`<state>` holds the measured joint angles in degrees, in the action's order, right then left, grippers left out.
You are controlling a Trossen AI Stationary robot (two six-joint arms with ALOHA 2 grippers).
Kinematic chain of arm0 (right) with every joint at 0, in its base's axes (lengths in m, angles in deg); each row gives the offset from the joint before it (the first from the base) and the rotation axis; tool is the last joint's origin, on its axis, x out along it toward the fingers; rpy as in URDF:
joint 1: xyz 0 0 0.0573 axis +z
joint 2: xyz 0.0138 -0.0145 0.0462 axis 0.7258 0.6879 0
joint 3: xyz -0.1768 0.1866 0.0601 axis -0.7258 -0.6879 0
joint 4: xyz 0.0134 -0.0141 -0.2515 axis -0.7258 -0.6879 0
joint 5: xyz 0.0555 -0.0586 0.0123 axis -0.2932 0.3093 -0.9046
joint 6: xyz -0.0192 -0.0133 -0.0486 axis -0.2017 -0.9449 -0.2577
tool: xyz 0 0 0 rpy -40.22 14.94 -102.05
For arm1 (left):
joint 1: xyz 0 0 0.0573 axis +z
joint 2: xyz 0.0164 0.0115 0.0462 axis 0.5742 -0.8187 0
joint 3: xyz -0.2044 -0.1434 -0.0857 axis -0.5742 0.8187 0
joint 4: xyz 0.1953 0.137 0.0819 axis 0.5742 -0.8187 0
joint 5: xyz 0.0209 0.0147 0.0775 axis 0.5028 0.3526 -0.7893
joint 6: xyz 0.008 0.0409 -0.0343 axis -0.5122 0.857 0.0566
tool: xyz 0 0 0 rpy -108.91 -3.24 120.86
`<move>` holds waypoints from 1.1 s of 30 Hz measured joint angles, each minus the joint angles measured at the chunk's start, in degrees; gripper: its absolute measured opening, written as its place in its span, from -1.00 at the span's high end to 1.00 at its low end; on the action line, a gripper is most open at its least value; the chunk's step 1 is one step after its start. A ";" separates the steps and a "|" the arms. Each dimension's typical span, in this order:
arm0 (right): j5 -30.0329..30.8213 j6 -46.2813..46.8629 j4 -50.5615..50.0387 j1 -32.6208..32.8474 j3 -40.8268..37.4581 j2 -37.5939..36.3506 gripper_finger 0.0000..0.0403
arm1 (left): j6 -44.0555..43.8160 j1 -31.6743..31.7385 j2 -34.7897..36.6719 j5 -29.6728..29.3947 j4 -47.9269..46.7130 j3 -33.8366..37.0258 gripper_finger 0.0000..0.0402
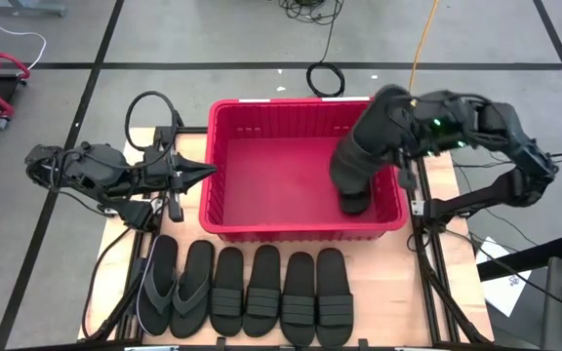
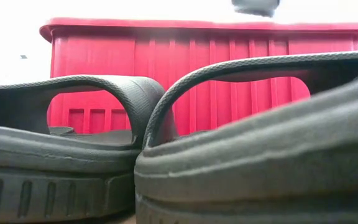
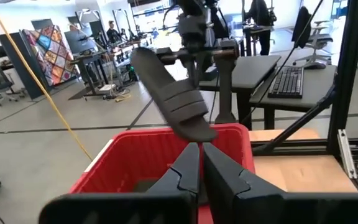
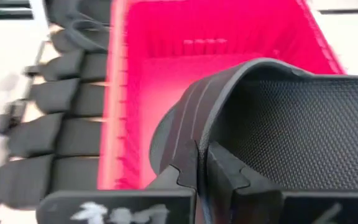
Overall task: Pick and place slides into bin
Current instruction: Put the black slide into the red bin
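Note:
The red bin [image 1: 261, 226] stands mid-table. My right gripper [image 1: 405, 132] is above the bin's right half, shut on a black ribbed-strap slide [image 1: 364, 146]. The slide also shows in the left wrist view [image 3: 173, 99], slanting down over the bin. My left gripper [image 1: 208, 174] is shut and empty, level, just left of the bin's left wall. Several slides [image 1: 281, 294] and two thong flip-flops [image 1: 174, 288] lie sole-down in a row near the table's front edge. A dark shape [image 1: 354, 202] lies in the bin; I cannot tell whether it is another slide. My right gripper pinches the edge of the slide's ribbed strap [image 4: 191, 134], with one finger on the footbed side and one on the strap's outer side. The fingers come from above, pointing down [image 3: 194, 74]. The slide is lifted clear and hangs tilted, its lower end [image 3: 197, 132] over the bin.
The low view is filled by two slides [image 2: 73, 155] lying close to the camera, with the bin's near wall [image 2: 229, 62] behind them. Metal frame posts [image 1: 427, 253] run along the table's right side. Cables [image 1: 149, 107] lie by the left arm.

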<state>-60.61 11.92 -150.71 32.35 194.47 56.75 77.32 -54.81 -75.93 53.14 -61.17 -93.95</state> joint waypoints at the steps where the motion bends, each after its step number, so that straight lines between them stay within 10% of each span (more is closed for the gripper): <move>1: -1.50 -1.85 -0.02 -1.99 0.02 0.82 0.99 | 0.07 0.35 0.02 0.00 0.00 0.00 0.91; 10: -22.57 -20.16 -0.43 -16.35 -0.02 11.00 0.99 | -1.59 4.23 0.02 -0.09 -0.04 0.00 0.98; 19: -27.44 -34.83 -1.66 -17.10 -1.56 21.67 0.99 | -1.80 5.96 0.02 -0.07 -1.03 -0.01 0.91; 33: -33.34 -31.83 13.58 -23.25 -15.97 29.81 0.99 | -0.27 10.22 0.13 -0.07 -6.53 -0.02 0.91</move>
<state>-93.96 -19.91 -137.13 9.11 178.50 86.56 77.06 -44.59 -75.81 53.07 -67.70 -93.97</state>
